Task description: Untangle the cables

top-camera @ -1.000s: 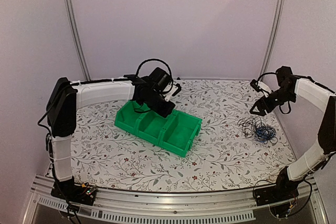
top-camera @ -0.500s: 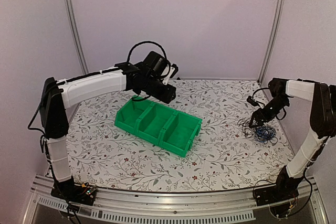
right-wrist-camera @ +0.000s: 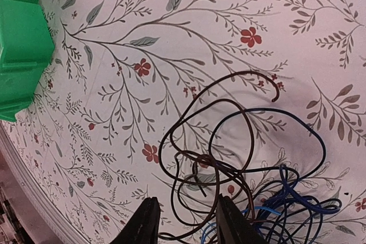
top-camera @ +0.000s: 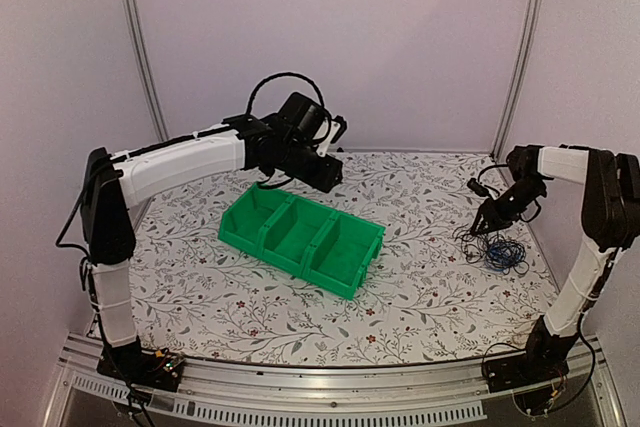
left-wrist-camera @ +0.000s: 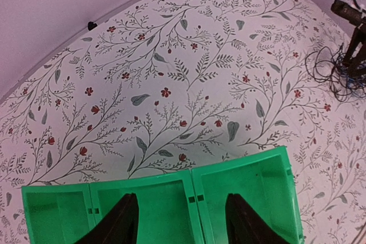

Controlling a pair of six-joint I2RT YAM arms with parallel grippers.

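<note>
The cables (top-camera: 492,246) lie in a tangled heap on the flowered table at the right, thin dark strands mixed with blue ones (top-camera: 508,258). My right gripper (top-camera: 481,228) is down at the heap's left edge. In the right wrist view its fingers stand apart, the gripper (right-wrist-camera: 186,227) straddling a dark loop of the cables (right-wrist-camera: 203,159) without pinching it, and blue strands (right-wrist-camera: 283,201) lie just to the right. My left gripper (top-camera: 332,174) hovers open and empty over the far edge of the green bin. The left wrist view also catches the cables (left-wrist-camera: 334,78) far off.
A green bin (top-camera: 352,285) with three compartments sits mid-table. In the left wrist view its rim (left-wrist-camera: 240,167) is below my open left gripper (left-wrist-camera: 182,224). The bin's corner (right-wrist-camera: 17,38) shows in the right wrist view. The table's back edge and right wall are near the heap.
The right arm has dropped from a raised pose down to the cable heap. The left gripper has lifted off the bin and drifted slightly right.
</note>
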